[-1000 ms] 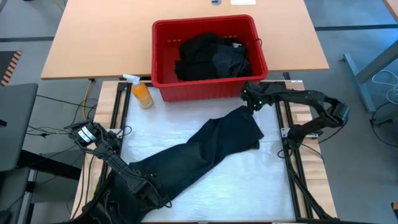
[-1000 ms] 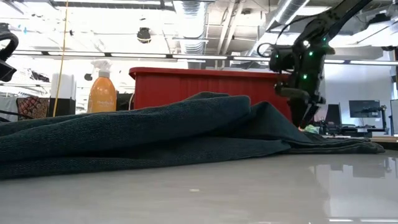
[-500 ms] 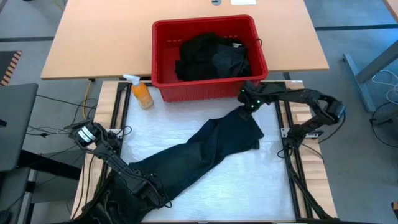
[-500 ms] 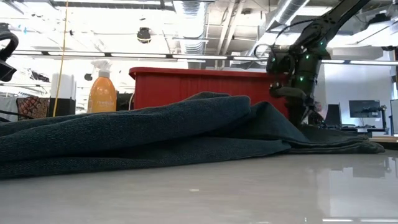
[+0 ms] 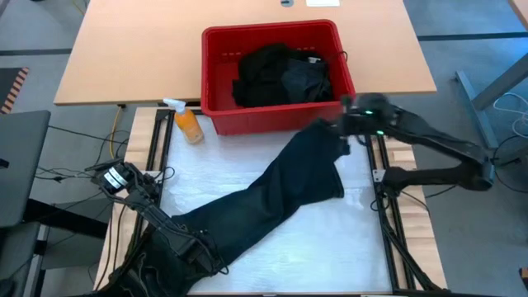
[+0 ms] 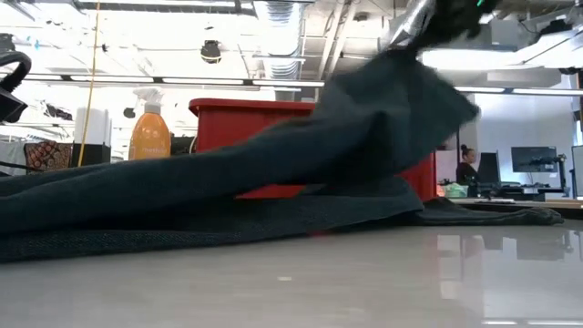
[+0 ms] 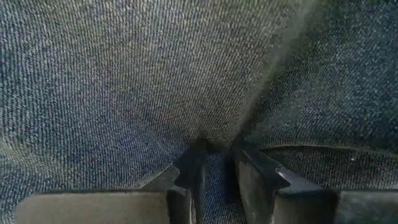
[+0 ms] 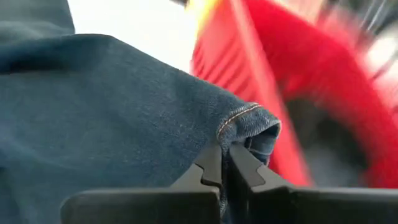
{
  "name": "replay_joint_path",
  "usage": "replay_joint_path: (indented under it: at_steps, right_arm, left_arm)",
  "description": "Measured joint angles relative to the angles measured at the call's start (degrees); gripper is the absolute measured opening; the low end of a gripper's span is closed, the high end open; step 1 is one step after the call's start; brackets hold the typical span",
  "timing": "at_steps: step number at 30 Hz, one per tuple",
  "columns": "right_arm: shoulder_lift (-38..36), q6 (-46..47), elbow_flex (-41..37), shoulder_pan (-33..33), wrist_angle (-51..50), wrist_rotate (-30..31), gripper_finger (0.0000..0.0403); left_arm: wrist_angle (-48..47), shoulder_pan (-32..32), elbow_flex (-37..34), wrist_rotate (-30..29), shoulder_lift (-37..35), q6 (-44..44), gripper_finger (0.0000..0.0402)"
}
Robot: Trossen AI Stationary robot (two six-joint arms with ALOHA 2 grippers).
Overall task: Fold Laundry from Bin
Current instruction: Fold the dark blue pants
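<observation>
Now the right gripper (image 5: 345,136), clamped on the garment's (image 5: 272,194) hemmed end just beside the bin (image 5: 216,115), lifts it, the cloth's long axis running diagonally across the table (image 5: 330,239) to the left gripper (image 7: 214,171), pinching the other end.

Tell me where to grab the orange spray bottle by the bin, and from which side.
Grip the spray bottle around its orange body, below the white trigger head. It seems to stand upright at the bin's left front corner, so come from the left or front; the bin wall blocks the other side. A level side grip looks safest.
</observation>
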Motion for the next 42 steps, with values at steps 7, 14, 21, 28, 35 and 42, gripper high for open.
replay_joint_path:
  at_steps: [7, 14, 21, 28, 35, 42]
  right_arm:
    - [-10.63, -6.39, -0.5, 7.24, -2.44, 1.52, 0.0022]
    - [-12.98, 6.38, -9.16, 13.48, -19.17, 0.8, 0.0029]
    - [-10.5, 26.74, -15.94, 20.57, -22.61, -3.0, 0.0043]
    - [-5.83, 41.66, -15.76, 31.78, -19.71, -8.56, 0.0054]
    - [-0.54, 51.34, -15.76, 39.24, -20.6, -8.52, 0.0056]
    - [3.73, 60.39, -14.91, 39.99, -23.66, -8.84, 0.0081]
  left_arm:
    - [1.01, 0.29, 0.0, -1.48, 0.0, 0.09, 0.007]
    - [1.07, 0.29, 0.0, -1.98, -0.02, 0.83, 0.007]
    - [1.05, 0.29, 0.0, -1.73, -0.02, 0.86, 0.007]
    - [1.05, 0.31, 0.0, -1.46, -0.02, 0.86, 0.007]
    - [1.03, 0.35, 0.0, -0.3, -0.02, 2.57, 0.007]
    - [0.96, 0.0, 0.0, 0.48, -0.02, 1.09, 0.007]
